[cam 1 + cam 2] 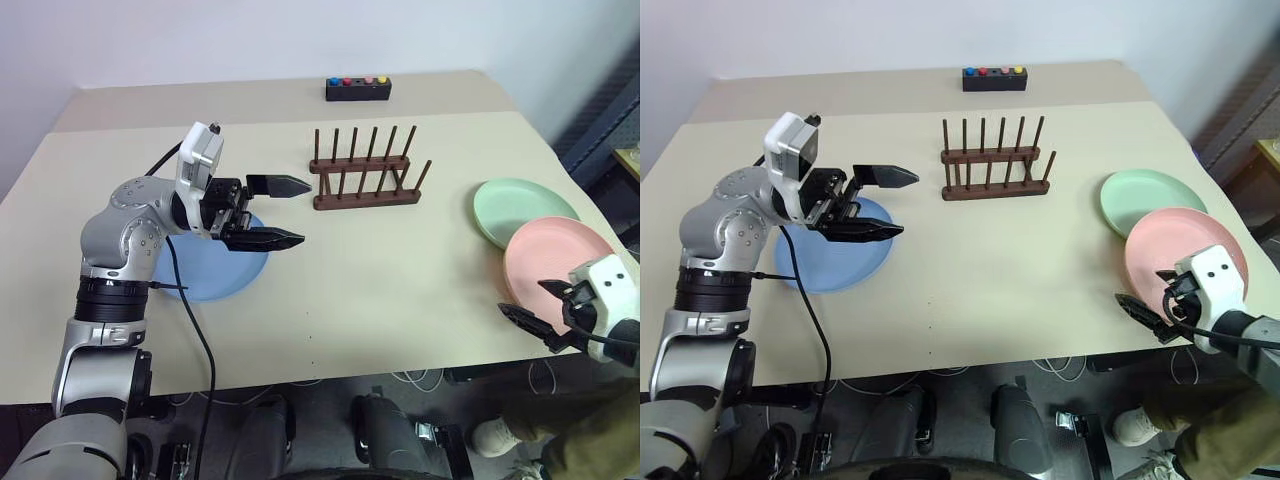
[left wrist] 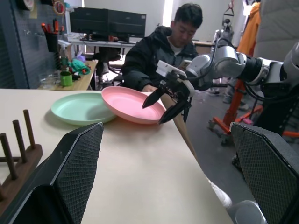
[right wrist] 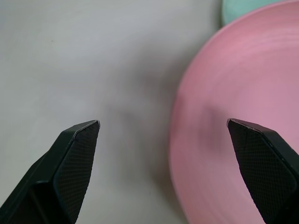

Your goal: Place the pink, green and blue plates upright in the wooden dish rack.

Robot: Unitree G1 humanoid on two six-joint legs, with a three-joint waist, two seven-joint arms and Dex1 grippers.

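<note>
The blue plate (image 1: 205, 270) lies flat on the table's left side. My left gripper (image 1: 300, 212) hovers open above its right edge, pointing towards the wooden dish rack (image 1: 365, 172), which stands with no plates between its upright pegs. At the right edge, the green plate (image 1: 522, 208) lies flat, and the pink plate (image 1: 555, 262) partly overlaps its near side. My right gripper (image 1: 522, 298) is open at the pink plate's near-left rim, holding nothing. In the right wrist view, that rim (image 3: 233, 140) lies between the open fingers.
A black box with coloured buttons (image 1: 358, 88) sits at the table's far edge behind the rack. The beige table (image 1: 400, 290) ends close beside the pink plate. A person (image 2: 163, 51) sits beyond the table's right side.
</note>
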